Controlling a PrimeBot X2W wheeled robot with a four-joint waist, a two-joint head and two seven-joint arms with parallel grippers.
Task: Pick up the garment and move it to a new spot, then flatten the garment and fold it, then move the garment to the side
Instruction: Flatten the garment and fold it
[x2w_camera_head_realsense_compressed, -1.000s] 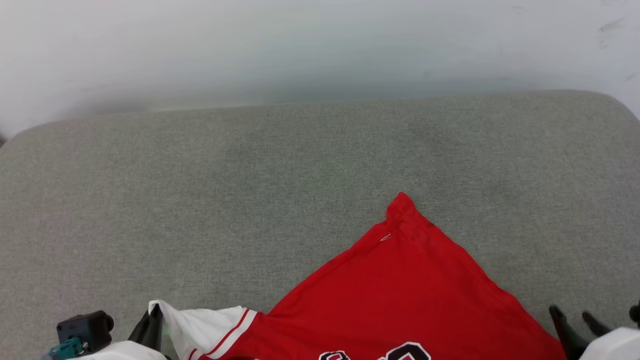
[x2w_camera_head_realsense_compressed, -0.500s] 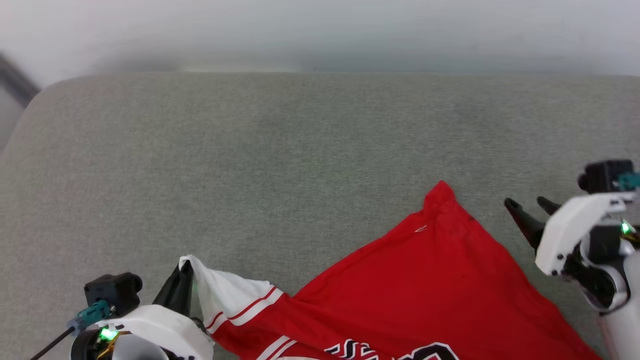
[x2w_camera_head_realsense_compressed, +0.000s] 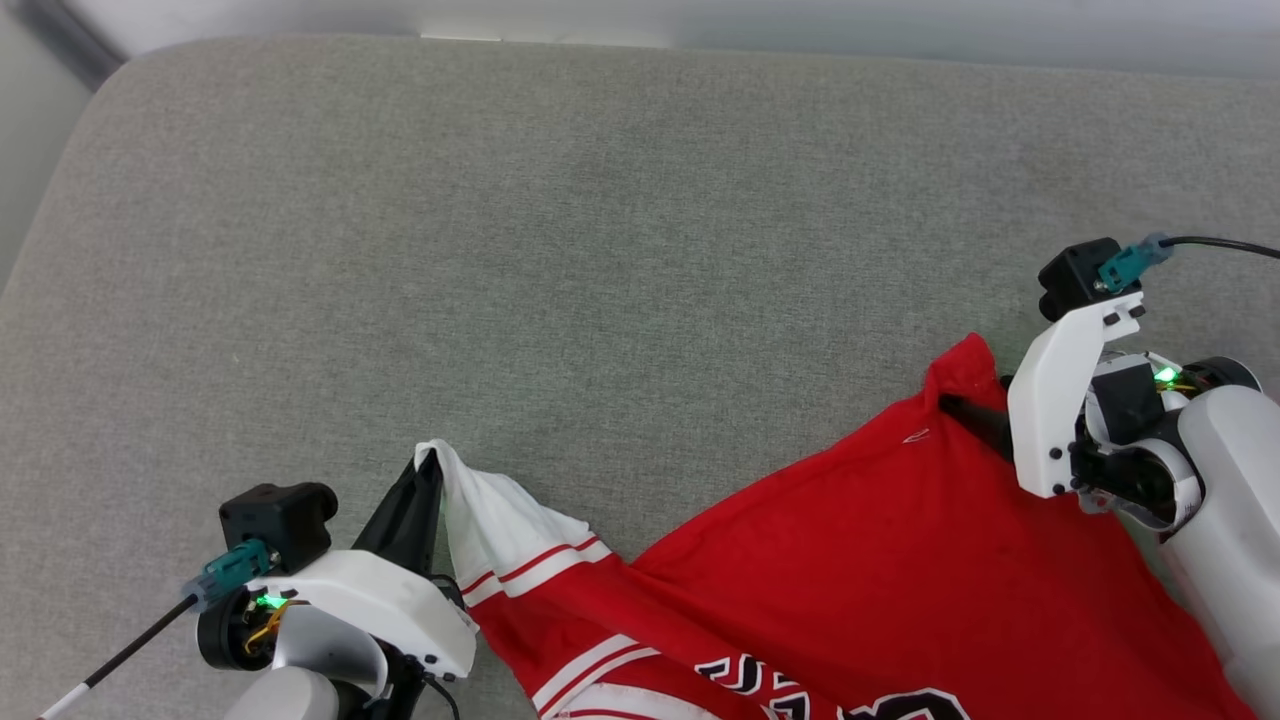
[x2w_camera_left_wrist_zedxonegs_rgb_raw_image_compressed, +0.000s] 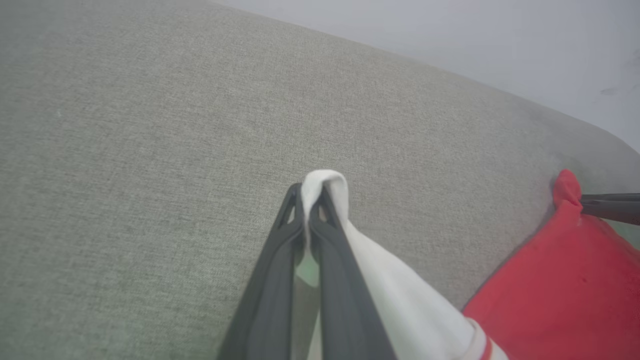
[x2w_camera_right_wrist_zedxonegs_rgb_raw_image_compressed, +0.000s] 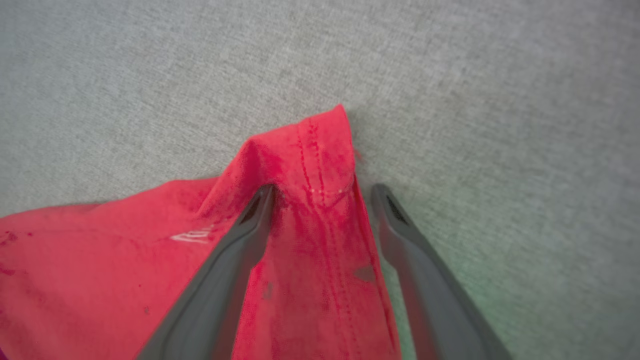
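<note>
A grey upholstered surface (x2w_camera_head_realsense_compressed: 600, 250) with rounded corners spreads out below me. The garment (x2w_camera_head_realsense_compressed: 850, 560) lies on its near right part: a red shirt spread mostly flat, its body running off the lower edge of my head view, where black-and-white lettering (x2w_camera_head_realsense_compressed: 800, 690) shows.

My left pincer (x2w_camera_left_wrist_zedxonegs_rgb_raw_image_compressed: 307, 192) sits at the shirt's left end, pressed together on the tip of the white sleeve (x2w_camera_head_realsense_compressed: 500, 530). A small fold of white cloth pokes up between and over the fingertips, and the sleeve is drawn up off the surface into a peak there. Red-and-white stripes (x2w_camera_head_realsense_compressed: 540, 565) edge the sleeve where it slopes down to the red body.

My right pincer (x2w_camera_right_wrist_zedxonegs_rgb_raw_image_compressed: 322, 190) is at the shirt's far right corner, its fingers spread wide and closed on nothing. They straddle the pointed hem corner (x2w_camera_head_realsense_compressed: 965, 360), which rises in a little ridge between them. In my right wrist view one finger lies over the red cloth, and the other is over the grey surface just beside the hem's edge. I cannot tell whether either one presses down.

A small white mark (x2w_camera_right_wrist_zedxonegs_rgb_raw_image_compressed: 192, 235) sits on the red fabric close to that corner, beside the finger that lies over the cloth.
</note>
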